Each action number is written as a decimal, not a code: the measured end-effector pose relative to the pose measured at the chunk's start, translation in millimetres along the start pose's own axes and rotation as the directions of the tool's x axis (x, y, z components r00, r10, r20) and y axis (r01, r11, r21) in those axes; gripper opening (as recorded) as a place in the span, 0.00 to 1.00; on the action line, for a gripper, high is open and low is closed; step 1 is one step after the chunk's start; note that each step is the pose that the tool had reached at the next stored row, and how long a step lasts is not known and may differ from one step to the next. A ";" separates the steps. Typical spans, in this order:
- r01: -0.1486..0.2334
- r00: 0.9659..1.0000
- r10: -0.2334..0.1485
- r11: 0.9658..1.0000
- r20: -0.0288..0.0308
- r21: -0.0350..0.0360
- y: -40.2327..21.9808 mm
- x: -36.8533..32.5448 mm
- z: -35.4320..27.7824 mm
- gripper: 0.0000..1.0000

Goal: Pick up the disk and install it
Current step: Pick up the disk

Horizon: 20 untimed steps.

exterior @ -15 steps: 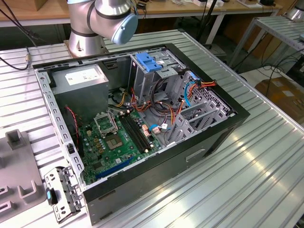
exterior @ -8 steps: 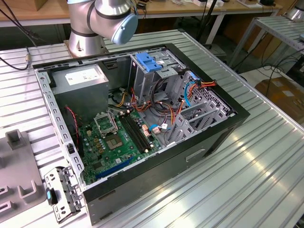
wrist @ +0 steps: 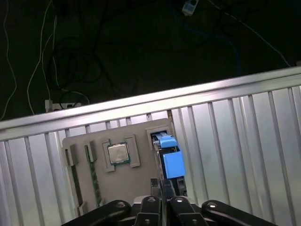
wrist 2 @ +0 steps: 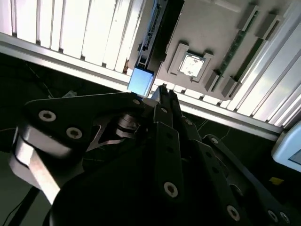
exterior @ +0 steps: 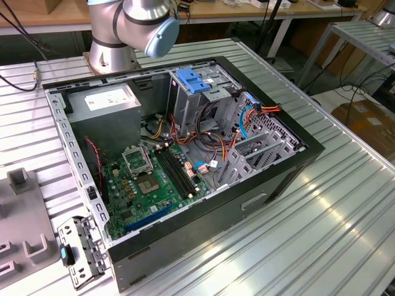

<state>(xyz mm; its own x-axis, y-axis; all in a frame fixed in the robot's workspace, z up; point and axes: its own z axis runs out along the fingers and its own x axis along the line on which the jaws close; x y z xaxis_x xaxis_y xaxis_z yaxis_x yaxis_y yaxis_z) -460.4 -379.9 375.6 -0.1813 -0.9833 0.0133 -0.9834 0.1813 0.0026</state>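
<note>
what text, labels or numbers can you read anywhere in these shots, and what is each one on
No text can be read out.
White sticker on the power-supply box: dark print, too small to read.
Motherboard: white markings, too small to read.
Chip in the grey tray: lid marks too blurred.
Disk standing on edge in that tray: no print made out on its blue end.

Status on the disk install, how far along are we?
Done: nothing visible yet. The disk stands in a slot of the grey holder tray, not in the open computer case. In hand: the gripper is well above the disk, nearly closed and empty. Left: the pick-up and the install.
</note>
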 end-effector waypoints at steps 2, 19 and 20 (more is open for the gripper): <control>0.041 0.999 -0.041 0.999 0.000 0.005 0.2 -1.0 2.4 0.29; 0.173 0.985 -0.173 0.985 0.016 0.007 5.1 -3.7 27.8 0.60; 0.173 0.985 -0.173 0.985 0.017 0.007 5.3 -3.8 29.3 0.60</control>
<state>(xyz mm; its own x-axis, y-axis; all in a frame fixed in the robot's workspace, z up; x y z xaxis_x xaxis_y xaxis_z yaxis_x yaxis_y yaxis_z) -465.1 -375.6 346.2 -0.0086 -1.0000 -0.0041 -1.0000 0.0086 -0.0021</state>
